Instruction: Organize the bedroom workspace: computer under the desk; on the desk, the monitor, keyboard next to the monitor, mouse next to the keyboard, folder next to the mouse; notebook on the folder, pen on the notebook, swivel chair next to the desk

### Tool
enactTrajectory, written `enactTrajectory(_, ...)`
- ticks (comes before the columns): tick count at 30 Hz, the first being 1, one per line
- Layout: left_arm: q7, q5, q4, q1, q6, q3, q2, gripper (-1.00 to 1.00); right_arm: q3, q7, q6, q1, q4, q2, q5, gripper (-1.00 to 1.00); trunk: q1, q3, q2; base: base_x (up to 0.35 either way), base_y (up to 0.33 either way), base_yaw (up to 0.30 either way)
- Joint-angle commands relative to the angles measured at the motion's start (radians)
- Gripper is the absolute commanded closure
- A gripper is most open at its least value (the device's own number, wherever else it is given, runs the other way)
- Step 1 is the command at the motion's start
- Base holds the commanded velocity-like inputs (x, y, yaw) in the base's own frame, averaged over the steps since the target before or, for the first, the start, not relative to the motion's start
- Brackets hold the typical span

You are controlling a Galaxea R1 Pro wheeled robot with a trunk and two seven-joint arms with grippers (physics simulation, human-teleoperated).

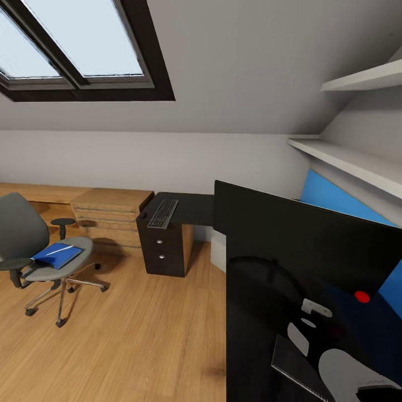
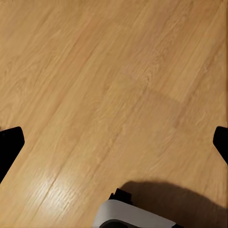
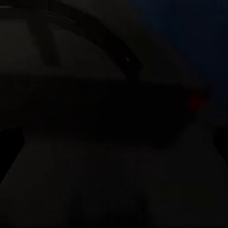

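The folder (image 1: 56,255) is lying on the swivel chair (image 1: 33,245), pen (image 1: 58,250) resting on it, well apart from the desk (image 1: 251,335). The left gripper (image 2: 114,142) is hanging wide open and empty over wood floor (image 2: 104,71). The right gripper's state: cannot tell.

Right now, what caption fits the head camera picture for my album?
Attic bedroom: blue folder and white pen wait on the swivel chair, keyboard on the black desk, monitor close up.

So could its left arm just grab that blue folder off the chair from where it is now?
Probably not. The folder lies on the chair far across the wood floor, while the left wrist view shows bare floor beneath that end effector. The robot would likely have to roll closer first.
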Motion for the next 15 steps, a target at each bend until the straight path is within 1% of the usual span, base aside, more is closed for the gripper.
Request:
enactTrajectory(1, 0.007, 0.01, -0.002, -0.001, -0.006, -0.008, 0.002, -1.0, 0.009, -0.003, 0.003, -0.002, 0.001, -0.001, -0.011, -1.0, 0.004, -0.005, -0.009, 0.0, 0.0, 0.0)
enactTrajectory(5, 0.007, 0.011, -0.006, -0.001, -0.006, -0.008, 0.001, -1.0, 0.009, -0.001, 0.026, -0.003, 0.004, -0.001, -0.013, -1.0, 0.02, -0.018, -0.037, 0.0, 0.0, 0.0)
enactTrajectory(15, 0.006, 0.01, -0.007, -0.001, -0.006, -0.009, -0.001, -1.0, 0.009, -0.002, 0.03, -0.004, 0.005, -0.001, -0.013, -1.0, 0.058, -0.049, -0.107, 0.0, 0.0, 0.0)
